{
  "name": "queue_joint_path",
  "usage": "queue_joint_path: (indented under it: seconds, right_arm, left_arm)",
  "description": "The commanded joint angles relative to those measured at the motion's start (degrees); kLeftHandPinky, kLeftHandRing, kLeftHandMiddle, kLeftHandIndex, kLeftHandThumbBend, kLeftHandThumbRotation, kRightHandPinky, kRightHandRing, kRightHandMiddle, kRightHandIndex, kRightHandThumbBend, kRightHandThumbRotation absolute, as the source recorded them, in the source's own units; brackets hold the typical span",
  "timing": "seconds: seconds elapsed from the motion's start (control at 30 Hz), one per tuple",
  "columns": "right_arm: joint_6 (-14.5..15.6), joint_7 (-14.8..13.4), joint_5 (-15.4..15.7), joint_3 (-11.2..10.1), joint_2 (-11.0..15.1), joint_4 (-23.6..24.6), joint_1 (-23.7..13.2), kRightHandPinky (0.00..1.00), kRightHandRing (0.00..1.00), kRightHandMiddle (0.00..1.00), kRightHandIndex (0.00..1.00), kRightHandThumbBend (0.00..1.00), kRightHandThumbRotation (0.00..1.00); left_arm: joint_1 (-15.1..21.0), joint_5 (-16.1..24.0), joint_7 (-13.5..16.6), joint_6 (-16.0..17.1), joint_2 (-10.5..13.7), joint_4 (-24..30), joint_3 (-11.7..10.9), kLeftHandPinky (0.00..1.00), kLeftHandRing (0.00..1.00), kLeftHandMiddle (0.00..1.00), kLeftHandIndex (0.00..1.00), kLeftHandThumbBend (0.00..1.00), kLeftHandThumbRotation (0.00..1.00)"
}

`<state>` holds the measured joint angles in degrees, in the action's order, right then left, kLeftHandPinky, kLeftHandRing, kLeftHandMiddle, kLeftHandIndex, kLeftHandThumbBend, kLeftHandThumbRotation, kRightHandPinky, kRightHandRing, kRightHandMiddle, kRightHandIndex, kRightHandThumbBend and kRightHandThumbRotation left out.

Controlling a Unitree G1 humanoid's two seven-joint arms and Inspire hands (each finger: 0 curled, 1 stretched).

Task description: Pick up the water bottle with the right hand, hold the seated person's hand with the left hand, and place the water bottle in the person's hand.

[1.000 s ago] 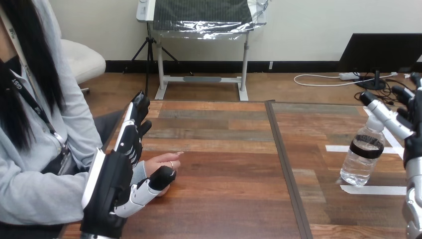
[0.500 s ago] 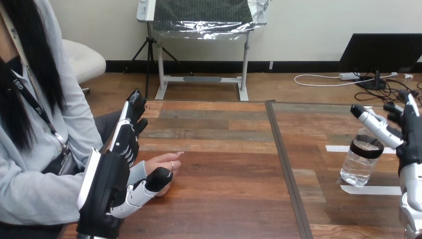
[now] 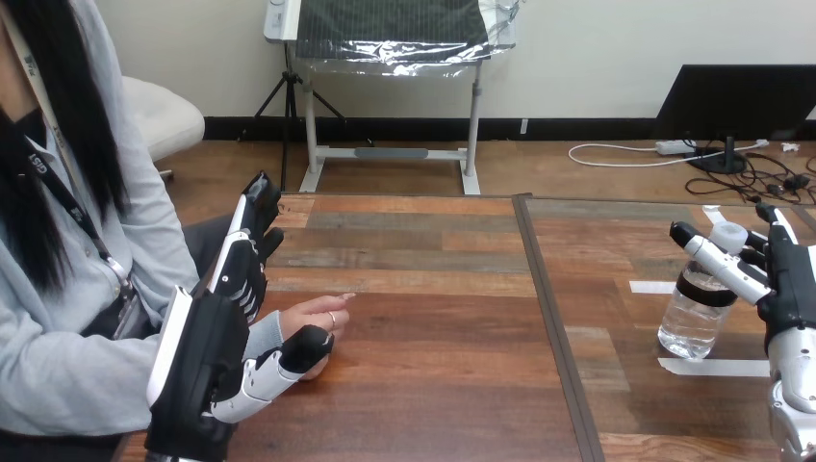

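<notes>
A clear water bottle (image 3: 695,318) with a black band and a white cap stands upright on the table at the right. My right hand (image 3: 791,284) is beside it at the view's right edge, open. Its straight thumb (image 3: 720,260) crosses in front of the bottle's neck and its fingers reach behind the cap. At the left, the person's hand (image 3: 308,315) rests on the table, fingers pointing right. My left hand (image 3: 207,356) stands open on edge beside it, fingers straight and pointing away. Its thumb (image 3: 292,352) is in the air above the person's hand.
White tape strips (image 3: 717,367) mark the table near the bottle. A dark seam (image 3: 550,318) runs between the two tabletops. The person's torso and sleeve (image 3: 77,375) take up the left edge.
My right hand has moved down toward the bottle; its thumb now crosses the bottle's neck. My left hand and the person's hand have hardly moved.
</notes>
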<state>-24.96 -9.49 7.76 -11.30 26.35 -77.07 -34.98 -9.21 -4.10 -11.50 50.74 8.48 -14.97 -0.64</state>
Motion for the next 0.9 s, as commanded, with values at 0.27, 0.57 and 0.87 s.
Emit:
queue_joint_path:
  seconds: [0.27, 0.57, 0.87]
  right_arm:
    - [1.94, 1.75, 0.14, 0.33, 0.34, 0.34, -2.96, 0.85, 0.88, 0.86, 0.95, 1.0, 0.5]
    - [2.73, 1.12, 1.03, 0.88, 0.34, 0.2, -2.37, 0.83, 0.86, 0.85, 0.94, 1.0, 0.52]
    - [2.95, 1.41, 1.53, 0.91, 0.1, 0.13, -1.86, 0.79, 0.83, 0.85, 0.94, 1.0, 0.5]
  left_arm:
    - [0.25, -1.27, -0.61, 0.2, 0.36, 4.91, -0.03, 0.97, 1.0, 1.0, 1.0, 1.0, 0.72]
    - [-0.57, -2.07, -1.32, -0.21, 0.29, 6.5, 0.01, 0.98, 1.0, 1.0, 1.0, 1.0, 0.71]
    - [-0.58, -1.7, -1.41, 0.89, 0.39, 6.6, -0.47, 0.99, 1.0, 1.0, 1.0, 1.0, 0.72]
